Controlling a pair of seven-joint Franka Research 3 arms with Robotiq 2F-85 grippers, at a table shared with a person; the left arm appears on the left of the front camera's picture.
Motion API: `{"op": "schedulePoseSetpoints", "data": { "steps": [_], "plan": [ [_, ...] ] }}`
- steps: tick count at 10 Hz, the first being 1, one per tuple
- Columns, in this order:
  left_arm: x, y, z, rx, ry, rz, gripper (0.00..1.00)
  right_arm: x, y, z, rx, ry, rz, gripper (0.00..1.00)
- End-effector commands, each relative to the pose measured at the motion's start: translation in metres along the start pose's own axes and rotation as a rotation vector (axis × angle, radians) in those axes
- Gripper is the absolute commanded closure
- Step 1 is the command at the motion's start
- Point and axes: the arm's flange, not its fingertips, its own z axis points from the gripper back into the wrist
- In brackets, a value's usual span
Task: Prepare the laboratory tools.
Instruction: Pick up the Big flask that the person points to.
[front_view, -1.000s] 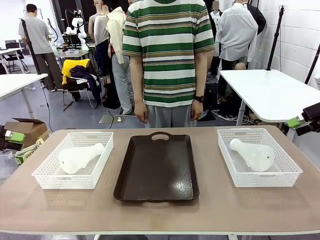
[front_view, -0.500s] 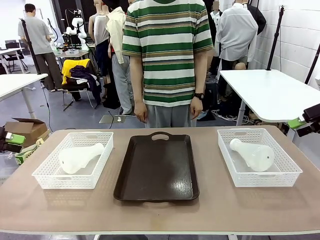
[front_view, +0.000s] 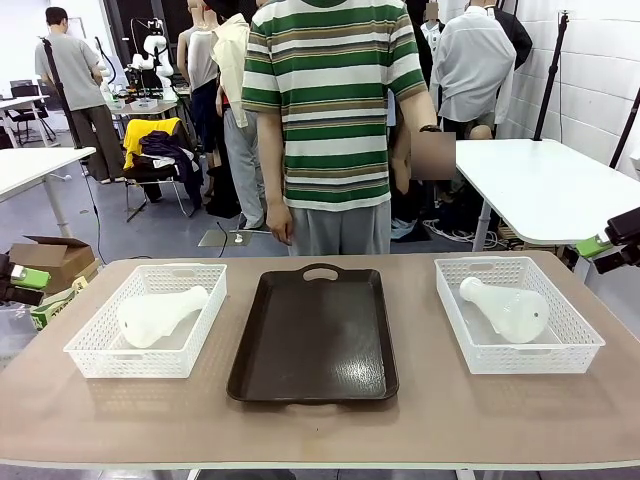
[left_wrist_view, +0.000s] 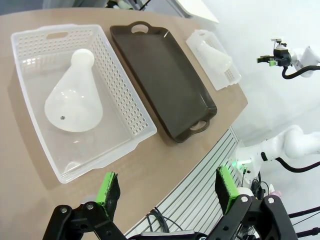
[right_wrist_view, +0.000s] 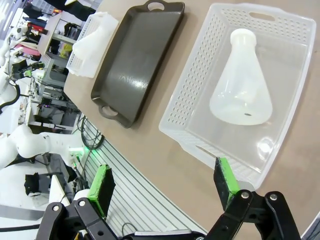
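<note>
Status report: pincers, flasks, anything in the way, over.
Left pincer, right pincer open, empty. Left flask lying in left basket, right flask in right basket. Tray between; nothing blocking.

Brown tray (front_view: 312, 340) between left basket (front_view: 130, 362) and right basket (front_view: 540, 358), striped-shirt person (front_view: 335, 110) beyond, apparently cardboard box (front_view: 50, 258) far left.

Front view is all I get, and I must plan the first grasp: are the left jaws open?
Observer: Yes. In the left wrist view, the jaws of the left gripper stand wide open with nothing between them, short of the left basket.
Operator: And the right one?
Observer: The right gripper has open, empty jaws too. The right flask lies on its side in the right basket ahead of it.
</note>
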Motion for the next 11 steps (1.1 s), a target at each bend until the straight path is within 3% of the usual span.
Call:
{"op": "schedulePoseSetpoints", "data": {
  "steps": [1, 11],
  "plan": [
    [0.0017, 0.0022, 0.0007, -0.020, -0.017, -0.017, 0.00, 0.0017, -0.0011, -0.0024, 0.027, -0.020, 0.009, 0.00],
    [0.0017, 0.0022, 0.0007, -0.020, -0.017, -0.017, 0.00, 0.0017, -0.0011, -0.0024, 0.027, -0.020, 0.009, 0.00]
  ]
}}
